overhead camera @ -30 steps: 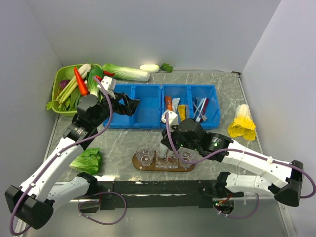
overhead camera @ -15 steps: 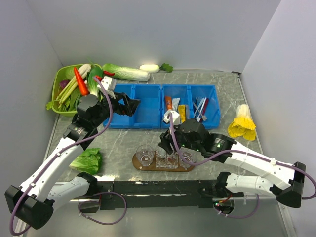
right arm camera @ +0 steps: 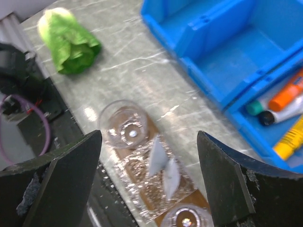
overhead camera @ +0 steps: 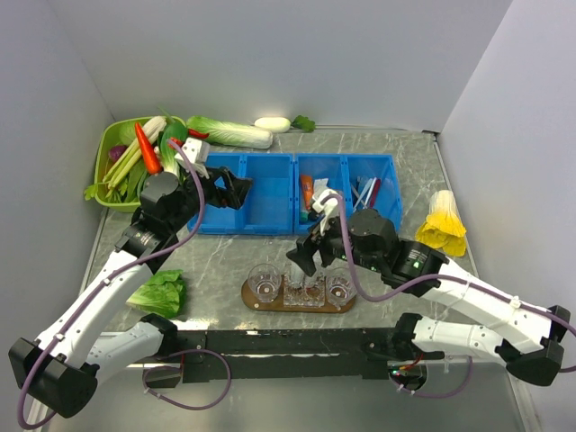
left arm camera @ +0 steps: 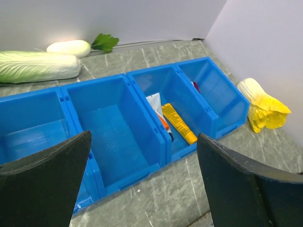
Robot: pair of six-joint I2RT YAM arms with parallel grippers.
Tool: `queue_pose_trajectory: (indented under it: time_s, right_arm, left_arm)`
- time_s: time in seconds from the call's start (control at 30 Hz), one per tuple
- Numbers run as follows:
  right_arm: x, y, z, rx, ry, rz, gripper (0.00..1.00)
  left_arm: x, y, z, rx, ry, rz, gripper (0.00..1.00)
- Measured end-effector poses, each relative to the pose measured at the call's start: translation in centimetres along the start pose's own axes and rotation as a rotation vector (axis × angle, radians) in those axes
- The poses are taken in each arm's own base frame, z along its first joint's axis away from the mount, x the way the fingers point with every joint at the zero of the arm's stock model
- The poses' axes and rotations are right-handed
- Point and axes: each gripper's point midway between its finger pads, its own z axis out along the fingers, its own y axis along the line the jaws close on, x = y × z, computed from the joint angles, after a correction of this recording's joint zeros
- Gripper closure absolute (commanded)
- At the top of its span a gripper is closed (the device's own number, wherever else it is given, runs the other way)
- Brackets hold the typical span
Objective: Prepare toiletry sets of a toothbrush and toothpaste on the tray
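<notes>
- The right gripper (right arm camera: pixel 147 142) hung over the flat brown wooden tray with rounded ends (overhead camera: pixel 297 309), its two dark fingers spread wide and nothing between them
- Two soft white toothpaste tubes (right arm camera: pixel 156 157) stood side by side, flat crimped ends up, in a clear faceted glass holder (right arm camera: pixel 142 182) at the middle of the tray, directly below the gap between the right fingers and touching neither
- A round clear glass cup (right arm camera: pixel 124 128) sat on the tray just beside the holder; a second one (right arm camera: pixel 187 218) showed at the bottom edge of the right wrist view
- The left gripper (left arm camera: pixel 144 142) hovered above the row of blue plastic bins (left arm camera: pixel 111 118), jaws wide apart and empty
- One bin compartment held an orange tube (right arm camera: pixel 289 91), a yellow tube (left arm camera: pixel 179 124) and a white tube with a dark cap (right arm camera: pixel 283 112), lying loosely together
- A green leafy lettuce head (right arm camera: pixel 71 45) lay on the grey marbled table (right arm camera: pixel 137 66), well apart from the tray
- A long pale napa cabbage (left arm camera: pixel 38 66) lay behind the bins near the back wall
</notes>
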Motion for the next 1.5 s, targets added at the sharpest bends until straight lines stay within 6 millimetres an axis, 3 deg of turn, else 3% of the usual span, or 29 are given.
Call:
queue_pose_trajectory:
  time_s: [0.3, 0.57, 0.8, 1.0, 1.3, 1.5]
  right_arm:
    - [-1.2, -5.6, -0.7, 0.113, -0.047, 0.078, 0.12]
    - [-1.7, -10.9, -3.6, 0.251, -0.119, 0.149, 0.16]
    - [-1.4, -16.6, -6.2, 0.419, -0.150, 0.248, 0.27]
    - [1.5, -21.2, -6.0, 0.531, -0.071, 0.359, 0.32]
    - [7.6, -28.7, -3.6, 0.723, 0.138, 0.542, 0.40]
    - [11.2, -30.7, -2.3, 0.792, 0.241, 0.612, 0.43]
  left_arm:
    - [0.7, 1.7, 0.1, -0.078, 0.001, -0.001, 0.03]
    - [0.8, 3.1, 0.1, -0.124, -0.001, -0.001, 0.03]
    - [1.2, 4.2, 0.3, -0.169, 0.007, -0.003, 0.03]
    - [1.1, 4.5, 0.0, -0.182, 0.001, 0.003, 0.03]
    - [0.9, 4.2, -0.9, -0.175, -0.017, 0.006, 0.03]
    - [0.3, 3.9, -1.4, -0.167, -0.039, 0.007, 0.03]
